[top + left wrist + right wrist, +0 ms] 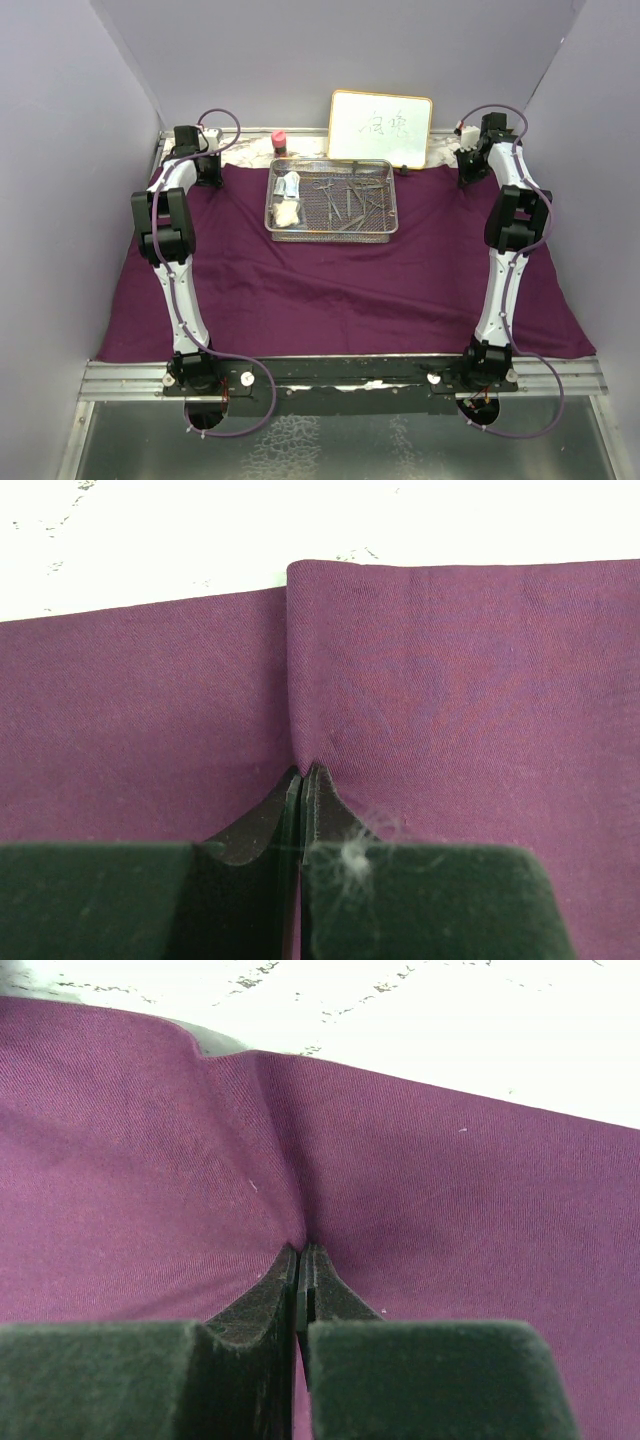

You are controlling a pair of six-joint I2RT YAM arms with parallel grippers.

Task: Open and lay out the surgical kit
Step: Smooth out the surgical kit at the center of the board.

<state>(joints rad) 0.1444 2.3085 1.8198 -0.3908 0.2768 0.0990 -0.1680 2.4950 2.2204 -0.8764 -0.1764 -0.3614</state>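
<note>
The dark purple cloth wrap (330,290) of the surgical kit lies spread wide over the table. On its far middle stands the silver wire-mesh tray (332,233), holding steel forceps and clamps (350,200), gauze (288,212) and small white packets (288,184). My left gripper (208,165) is at the cloth's far left corner. In the left wrist view the gripper (302,772) is shut, pinching a ridge of cloth (450,680). My right gripper (468,165) is at the far right corner. Seen from the right wrist, that gripper (300,1250) is likewise shut on a fold of cloth (450,1190).
A framed whiteboard (380,127) leans against the back wall behind the tray, with a small pink-capped bottle (279,142) to its left. Grey walls close in both sides. White tabletop (150,540) shows just beyond the cloth's far edge.
</note>
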